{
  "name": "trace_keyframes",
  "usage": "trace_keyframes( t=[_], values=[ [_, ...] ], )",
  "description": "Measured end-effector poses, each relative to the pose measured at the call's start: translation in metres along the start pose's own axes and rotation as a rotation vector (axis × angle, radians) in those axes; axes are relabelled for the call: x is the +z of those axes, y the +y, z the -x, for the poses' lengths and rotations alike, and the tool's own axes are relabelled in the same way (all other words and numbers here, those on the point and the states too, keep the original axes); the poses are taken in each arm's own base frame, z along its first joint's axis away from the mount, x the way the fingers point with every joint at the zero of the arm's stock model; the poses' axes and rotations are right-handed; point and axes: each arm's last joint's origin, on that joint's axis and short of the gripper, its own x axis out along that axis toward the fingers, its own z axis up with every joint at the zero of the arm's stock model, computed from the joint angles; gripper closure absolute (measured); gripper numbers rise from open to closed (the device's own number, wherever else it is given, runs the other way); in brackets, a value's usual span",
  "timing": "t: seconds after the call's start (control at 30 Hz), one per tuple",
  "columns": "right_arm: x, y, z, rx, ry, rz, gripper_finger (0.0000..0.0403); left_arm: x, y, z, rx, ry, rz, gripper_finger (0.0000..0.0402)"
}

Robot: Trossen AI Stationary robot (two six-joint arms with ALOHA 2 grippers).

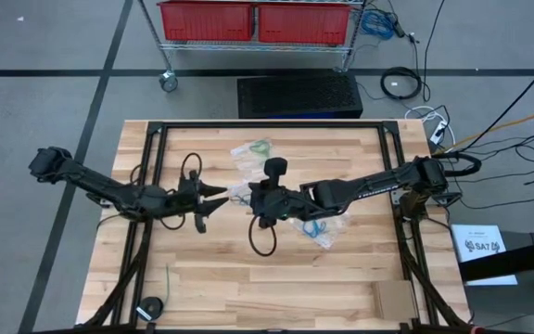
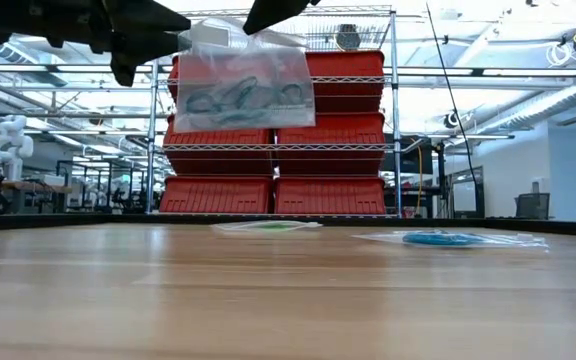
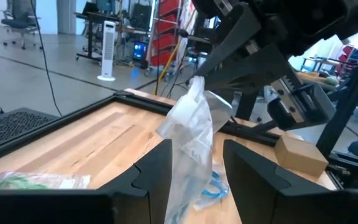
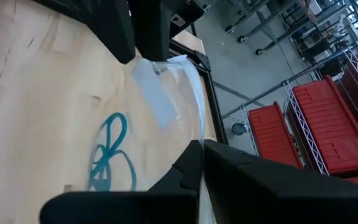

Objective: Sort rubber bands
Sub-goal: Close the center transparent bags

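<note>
The right gripper is clenched on the top edge of a clear plastic bag, holding it up above the middle of the table. Dark teal rubber bands show through the hanging bag. The left gripper sits just left of it with its fingers spread apart on either side of the bag, released. Beyond the grippers, a bag with light green bands lies toward the far edge, and a bag with bright blue bands lies on the wood to the right, below the right arm.
</note>
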Motion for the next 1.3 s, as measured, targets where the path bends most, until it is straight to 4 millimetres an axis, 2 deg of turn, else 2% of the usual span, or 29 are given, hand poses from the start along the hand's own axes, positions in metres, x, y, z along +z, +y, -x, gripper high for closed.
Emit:
trace_keyframes(
  t=[0.47,0.77,1.17,1.3],
  values=[
    [0.0000,0.0002,0.0001,0.002,-0.001,0.030,0.0403,0.0054,0.0022,0.0089,-0.029,0.009,0.008,0.0251],
    [0.0050,0.0068,0.0062,0.011,-0.035,0.056,0.0403,0.0003,0.0041,0.0089,-0.013,0.059,0.029,0.0251],
    [0.0054,0.0073,0.0067,0.011,-0.038,0.071,0.0403,0.0090,0.0004,0.0092,-0.102,-0.010,0.042,0.0251],
    [0.0054,0.0073,0.0067,0.011,-0.038,0.071,0.0403,0.0087,0.0005,0.0092,-0.101,-0.007,0.035,0.0270]
  ],
)
